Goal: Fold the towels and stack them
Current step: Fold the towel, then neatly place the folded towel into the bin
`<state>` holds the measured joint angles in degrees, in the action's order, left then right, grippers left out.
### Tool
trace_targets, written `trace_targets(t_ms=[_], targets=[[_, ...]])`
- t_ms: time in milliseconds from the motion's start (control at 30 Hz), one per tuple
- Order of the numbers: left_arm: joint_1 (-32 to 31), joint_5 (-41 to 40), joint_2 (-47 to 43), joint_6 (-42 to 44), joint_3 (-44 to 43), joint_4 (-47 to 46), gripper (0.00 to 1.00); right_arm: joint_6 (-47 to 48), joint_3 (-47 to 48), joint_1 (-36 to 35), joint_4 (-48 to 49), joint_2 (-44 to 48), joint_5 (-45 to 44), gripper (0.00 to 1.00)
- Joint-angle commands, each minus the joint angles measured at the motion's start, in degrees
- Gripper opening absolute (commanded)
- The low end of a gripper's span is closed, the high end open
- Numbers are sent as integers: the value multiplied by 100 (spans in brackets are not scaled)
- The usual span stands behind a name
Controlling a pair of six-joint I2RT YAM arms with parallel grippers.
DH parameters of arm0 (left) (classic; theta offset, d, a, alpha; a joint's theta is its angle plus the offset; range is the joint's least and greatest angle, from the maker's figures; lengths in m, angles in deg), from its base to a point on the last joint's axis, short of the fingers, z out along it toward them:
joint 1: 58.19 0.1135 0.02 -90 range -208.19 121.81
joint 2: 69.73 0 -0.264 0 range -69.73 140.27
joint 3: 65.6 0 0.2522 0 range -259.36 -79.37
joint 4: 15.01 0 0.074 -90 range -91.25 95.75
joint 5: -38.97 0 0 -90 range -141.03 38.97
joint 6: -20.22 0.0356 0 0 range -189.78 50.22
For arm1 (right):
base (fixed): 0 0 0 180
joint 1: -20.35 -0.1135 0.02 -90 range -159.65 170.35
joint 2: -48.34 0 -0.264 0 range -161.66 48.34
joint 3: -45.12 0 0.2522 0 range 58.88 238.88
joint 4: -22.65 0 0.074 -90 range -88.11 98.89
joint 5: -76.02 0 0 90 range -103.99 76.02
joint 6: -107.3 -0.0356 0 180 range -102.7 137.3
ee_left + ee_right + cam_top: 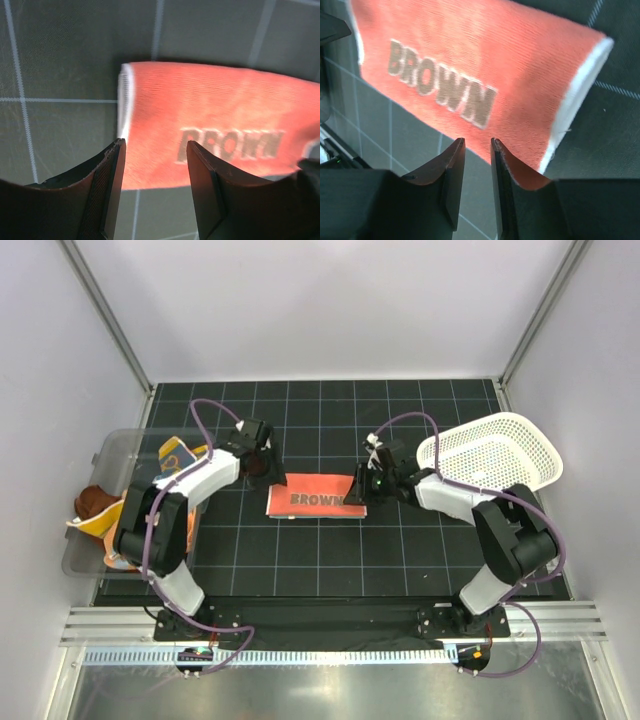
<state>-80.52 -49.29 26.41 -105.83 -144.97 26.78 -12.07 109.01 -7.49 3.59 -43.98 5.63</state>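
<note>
Above the ends of the red towel (200, 110), my left hand (155, 192) stood apart and my right hand (477, 172) nearly together, empty. I judged both should pinch corners evenly.

One lettered towel (315, 498), one basket (520, 430), one bin (118, 450).

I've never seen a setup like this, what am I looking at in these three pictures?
These are two robot arms bolted at the near edge of a black gridded table. The wide picture looks down from above; the other two come from cameras on each wrist. A folded red-orange towel lettered BROWN lies in the middle. The left claw is about half open over one end, the right claw only narrowly open at the other; neither holds anything. More cloths sit in a clear plastic bin on the left; a white perforated basket stands on the right.
</note>
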Motion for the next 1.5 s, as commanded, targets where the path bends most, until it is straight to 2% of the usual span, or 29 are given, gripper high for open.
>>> trace_targets(t_ms=[0, 133, 333, 467, 667, 933, 1033, 1167, 1333, 1467], targets=[[70, -419, 326, -51, -40, 167, 56, -157, -327, -11, 337, -164, -220, 36], [88, -630, 502, 2, -277, 526, 56, -26, -311, -11, 100, -42, -423, 40], [132, -649, 274, 72, -891, 1151, 58, 19, 32, -11, -612, 547, -818, 49], [141, -394, -42, 160, -990, 1371, 60, 71, 278, -11, -928, 680, -1328, 69], [141, 501, -666, 90, -350, 1047, 61, 291, 515, 15, -964, 259, -1610, 73], [141, 626, -1334, 55, 205, 836, 61, 239, 507, 50, -535, -436, -1444, 72], [150, 565, -1484, 11, 320, 783, 61, 72, 200, 24, -175, -481, -1145, 69], [141, 617, -1545, -24, 338, 783, 61, -8, -196, -29, 99, -375, -987, 54], [141, 652, -1642, -77, 294, 765, 61, 10, -240, -29, 11, -322, -1004, 36], [150, 652, -1730, -86, 250, 827, 61, 45, -223, -29, 11, -296, -890, 4]])
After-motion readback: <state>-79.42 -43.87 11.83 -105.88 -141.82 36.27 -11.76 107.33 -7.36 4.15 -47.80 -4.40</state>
